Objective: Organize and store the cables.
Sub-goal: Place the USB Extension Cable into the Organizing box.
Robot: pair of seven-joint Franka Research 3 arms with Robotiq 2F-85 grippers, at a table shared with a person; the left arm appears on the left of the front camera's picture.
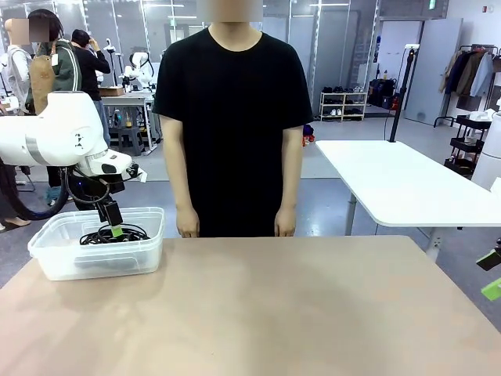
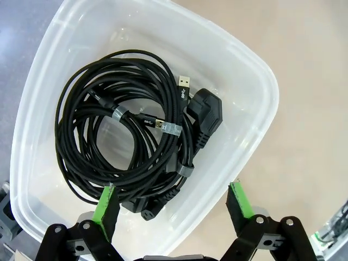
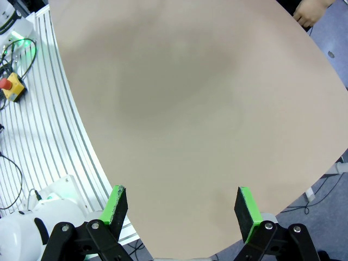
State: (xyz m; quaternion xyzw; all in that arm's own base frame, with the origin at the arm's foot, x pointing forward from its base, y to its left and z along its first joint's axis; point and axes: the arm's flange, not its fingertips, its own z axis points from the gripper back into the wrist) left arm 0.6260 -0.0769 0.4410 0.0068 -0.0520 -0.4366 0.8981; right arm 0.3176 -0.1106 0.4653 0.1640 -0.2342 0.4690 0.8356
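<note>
Cables (image 2: pixel 125 147): black coils, all lying inside the clear plastic bin (image 2: pixel 255 92), stacked and overlapping on its floor, bound in places with grey ties. A broad black mains plug (image 2: pixel 209 111) against the bin's wall on the table side, a slim USB end (image 2: pixel 185 82) just beside it, another connector near the bin's wall closest to the wrist camera. Probably gathered here so as to be kept together and off the table (image 1: pixel 274 305); judged stored, the work close to finished.

Directly above the bin, left gripper (image 2: pixel 173 204), green pads spread wide with nothing between them, one pad over the coils and the other over the bin's rim. Empty-handed, so likely just after a drop or about to pull clear.

Well away from the bin, over the table's opposite edge, right gripper (image 3: pixel 182 209), fingers likewise wide apart and holding nothing, parked out of the way.

Beyond the bin, across the table, a person (image 1: pixel 232 117) standing with hands hanging at the far edge, touching nothing.
</note>
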